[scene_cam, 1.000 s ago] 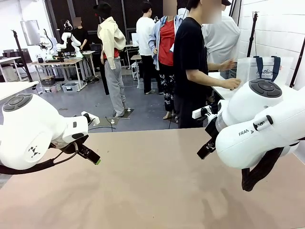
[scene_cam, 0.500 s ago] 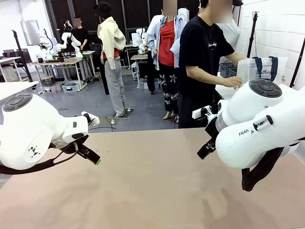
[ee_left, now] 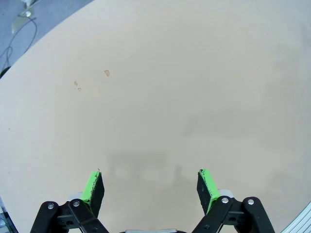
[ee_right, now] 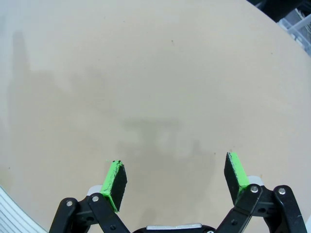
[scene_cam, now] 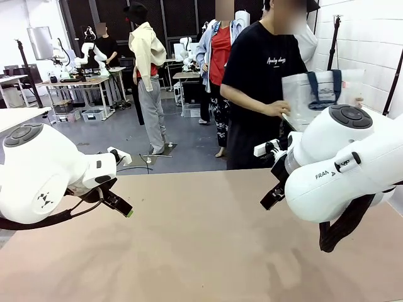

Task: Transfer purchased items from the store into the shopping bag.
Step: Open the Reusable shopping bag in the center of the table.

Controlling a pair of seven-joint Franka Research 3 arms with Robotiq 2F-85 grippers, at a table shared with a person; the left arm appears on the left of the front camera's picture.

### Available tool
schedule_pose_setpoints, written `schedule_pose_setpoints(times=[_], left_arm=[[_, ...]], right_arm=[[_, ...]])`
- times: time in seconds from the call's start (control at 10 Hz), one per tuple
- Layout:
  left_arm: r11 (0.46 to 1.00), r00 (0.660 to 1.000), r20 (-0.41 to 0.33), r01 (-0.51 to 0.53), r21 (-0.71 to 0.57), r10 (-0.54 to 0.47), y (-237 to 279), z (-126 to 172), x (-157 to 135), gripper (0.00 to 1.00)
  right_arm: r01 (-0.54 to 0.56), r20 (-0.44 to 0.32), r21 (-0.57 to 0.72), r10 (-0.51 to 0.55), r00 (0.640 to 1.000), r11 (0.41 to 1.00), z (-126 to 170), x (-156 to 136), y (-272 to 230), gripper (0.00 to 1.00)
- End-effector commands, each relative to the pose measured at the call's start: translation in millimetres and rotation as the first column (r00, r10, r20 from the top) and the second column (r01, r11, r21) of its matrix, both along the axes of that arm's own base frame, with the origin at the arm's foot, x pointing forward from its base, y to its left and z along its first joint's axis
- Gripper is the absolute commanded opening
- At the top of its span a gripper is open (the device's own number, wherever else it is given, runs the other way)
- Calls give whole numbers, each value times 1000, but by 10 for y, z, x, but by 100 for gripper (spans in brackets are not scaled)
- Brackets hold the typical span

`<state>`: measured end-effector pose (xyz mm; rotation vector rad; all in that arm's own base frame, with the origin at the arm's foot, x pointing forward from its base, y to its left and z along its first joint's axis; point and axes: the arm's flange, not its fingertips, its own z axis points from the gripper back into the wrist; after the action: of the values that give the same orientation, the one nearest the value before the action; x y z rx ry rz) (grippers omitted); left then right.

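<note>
barely started, we're guessing | we're hovering left tool (ee_left: 149, 180) and right tool (ee_right: 175, 170), both released, over the table (scene_cam: 201, 239) | person (scene_cam: 258, 75) is holding the shopping bag (scene_cam: 321, 94) past the far edge

right arm (scene_cam: 347, 171): partial "fran"; shopping bag (scene_cam: 318, 95) logo illegible

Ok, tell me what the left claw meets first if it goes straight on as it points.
Most likely the table: the open left claw faces its tan surface, nothing between.
</note>
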<state>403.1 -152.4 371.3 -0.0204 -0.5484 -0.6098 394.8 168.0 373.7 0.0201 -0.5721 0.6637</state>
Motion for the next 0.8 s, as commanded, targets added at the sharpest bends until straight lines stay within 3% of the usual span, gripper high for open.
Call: schedule_pose_setpoints(times=[0.0,0.7], left_arm=[[1000,1000,0,-3,-2,3,13,1,4,100],[1000,1000,0,-3,-2,3,13,1,4,100]], right_arm=[[0,0,0,0,1000,1000,0,0,-1,100],[0,0,0,0,1000,1000,0,0,-1,100]])
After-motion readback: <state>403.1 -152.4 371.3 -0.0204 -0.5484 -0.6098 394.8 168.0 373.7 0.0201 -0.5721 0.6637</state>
